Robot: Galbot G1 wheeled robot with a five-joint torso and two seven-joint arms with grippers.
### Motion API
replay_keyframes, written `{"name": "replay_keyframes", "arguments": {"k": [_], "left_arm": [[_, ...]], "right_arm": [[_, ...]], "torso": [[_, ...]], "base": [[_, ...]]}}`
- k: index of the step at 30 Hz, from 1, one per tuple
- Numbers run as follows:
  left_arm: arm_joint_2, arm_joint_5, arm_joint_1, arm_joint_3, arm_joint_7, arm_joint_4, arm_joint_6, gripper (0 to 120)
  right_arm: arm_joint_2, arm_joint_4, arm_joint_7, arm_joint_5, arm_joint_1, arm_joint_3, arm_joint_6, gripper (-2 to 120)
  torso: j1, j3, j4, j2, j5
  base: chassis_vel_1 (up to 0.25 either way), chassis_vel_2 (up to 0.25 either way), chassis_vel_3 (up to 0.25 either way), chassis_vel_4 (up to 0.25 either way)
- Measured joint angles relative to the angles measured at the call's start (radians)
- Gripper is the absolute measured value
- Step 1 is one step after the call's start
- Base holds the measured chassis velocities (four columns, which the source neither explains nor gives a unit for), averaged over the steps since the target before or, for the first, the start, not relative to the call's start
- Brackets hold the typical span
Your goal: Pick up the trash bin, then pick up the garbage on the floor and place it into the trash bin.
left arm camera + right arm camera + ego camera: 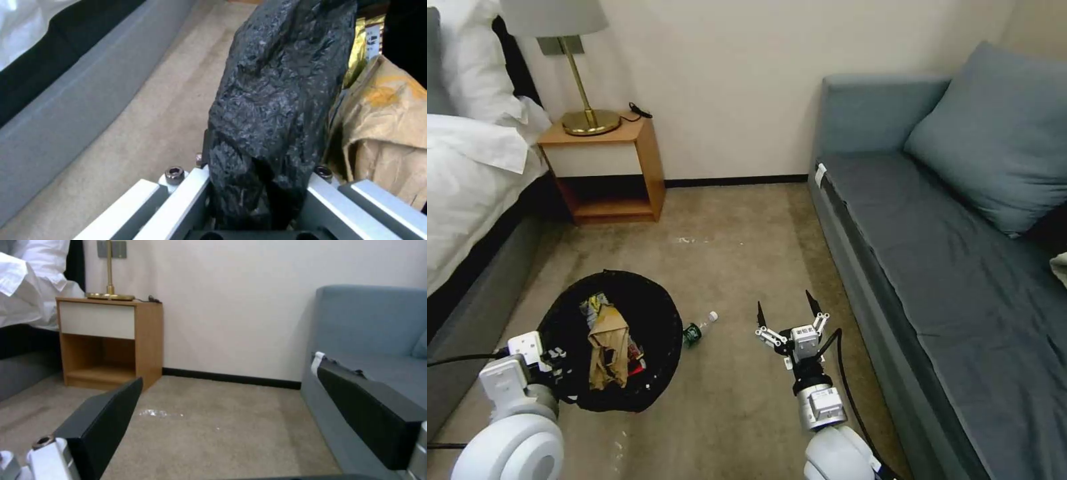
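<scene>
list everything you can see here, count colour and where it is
trash bin: 1, black bag liner, on the carpet between bed and sofa, rim in the left gripper
brown paper: 1, tan, crumpled inside the bin
snack wrapper: 1, yellow and silver, inside the bin behind the paper
red wrapper: 1, red, partly hidden low in the bin
bottle: 1, clear, green label, white cap, lying on the carpet beside the bin
nightstand: 1, wood with white drawer, against the wall by the bed
lamp: 1, brass base, pale shade, on the nightstand
bed: 1, white linen, robot's left
sofa: 1, grey-blue, robot's right
cushion: 1, grey-blue, on the sofa
left gripper: 1, white, shut on the bin rim
right gripper: 1, white with black fingers, open above the carpet near the sofa
</scene>
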Motion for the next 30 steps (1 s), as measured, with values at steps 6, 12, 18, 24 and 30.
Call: {"name": "replay_keyframes", "arguments": {"k": [6, 12, 18, 24, 30], "left_arm": [[0.001, -0.001, 0.004, -0.006, 0.0, -0.001, 0.0, 1], [0.003, -0.002, 0.004, -0.007, -0.001, -0.002, 0.001, 1], [0.001, -0.002, 0.006, -0.009, -0.001, -0.003, 0.001, 1], [0.0, -0.002, 0.006, -0.012, -0.003, -0.003, 0.002, 1], [0.0, -0.002, 0.005, -0.014, -0.004, 0.0, 0.003, 1]], "right_arm": [[0.001, -0.004, 0.0, -0.001, 0.001, -0.005, 0.0, 100], [0.0, -0.008, -0.001, -0.001, 0.002, -0.01, 0.0, 100], [-0.003, -0.012, -0.001, -0.001, 0.009, -0.014, 0.0, 100], [-0.004, -0.02, -0.001, 0.001, 0.019, -0.022, -0.001, 100], [-0.004, -0.03, -0.001, 0.003, 0.027, -0.025, -0.001, 100]], "torso": [[0.0, 0.0, 0.0, 0.0, 0.0], [0.0, 0.0, 0.0, 0.0, 0.0], [0.0, 0.0, 0.0, 0.0, 0.0], [0.0, 0.0, 0.0, 0.0, 0.0], [0.0, 0.0, 0.0, 0.0, 0.0]], "base": [[-0.01, 0.016, 0.014, -0.021], [-0.045, 0.046, 0.053, -0.046], [-0.043, 0.047, 0.053, -0.04], [-0.059, 0.053, 0.047, -0.055], [-0.056, 0.058, 0.055, -0.048]]}}
